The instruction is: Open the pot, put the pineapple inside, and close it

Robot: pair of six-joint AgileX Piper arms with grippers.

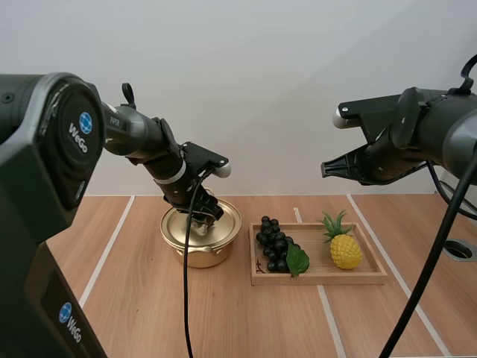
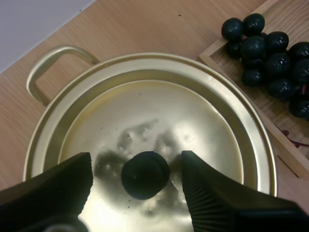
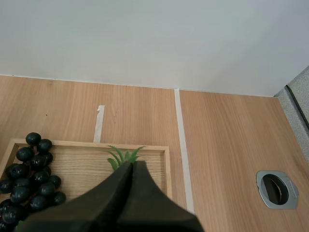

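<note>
Two left jaws stand apart, flanking the knob (image 2: pixel 145 175) on the pot lid (image 2: pixel 193 121): centre them, pinch, lift straight; right jaws closed on nothing above the tray (image 3: pixel 72 143).

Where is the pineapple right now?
In the high view, the pineapple sits at the right end of the wooden tray, right of the grapes.

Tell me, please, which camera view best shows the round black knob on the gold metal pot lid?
The left wrist view: the round black knob shows from above between the open fingers of the left gripper on the gold metal lid. In the high view that gripper hides it. The right wrist view faces the wooden tray.
</note>
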